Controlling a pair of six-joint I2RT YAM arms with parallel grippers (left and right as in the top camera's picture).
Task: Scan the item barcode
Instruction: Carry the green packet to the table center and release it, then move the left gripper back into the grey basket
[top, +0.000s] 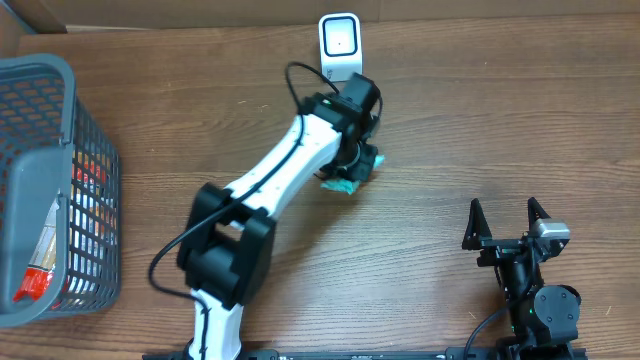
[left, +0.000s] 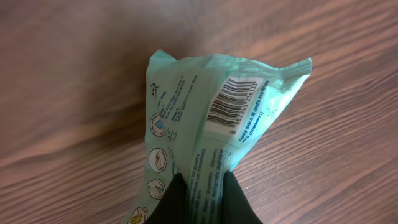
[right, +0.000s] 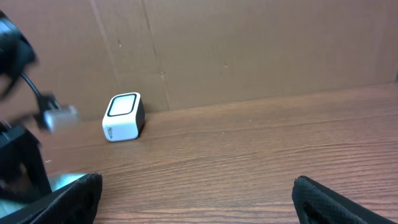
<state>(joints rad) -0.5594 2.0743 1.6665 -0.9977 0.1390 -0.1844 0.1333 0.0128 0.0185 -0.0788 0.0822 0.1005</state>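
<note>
Barcode (left: 235, 102) sits on the mint-green plastic packet (left: 180, 124), which the left gripper (left: 200, 186) pinches at its near end, just short of the white box-shaped scanner (top: 339, 42) at far centre. Tilting the code squarely toward the scanner's window looks key. Right gripper (top: 505, 215) sits near right, spread wide and empty. The digits and fine print are too small to read.

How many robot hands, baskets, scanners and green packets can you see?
Green packet: 1
White scanner: 1
Grey basket: 1
Robot hands: 2, the left gripper shut on the packet, the right gripper open
Total: 5
</note>
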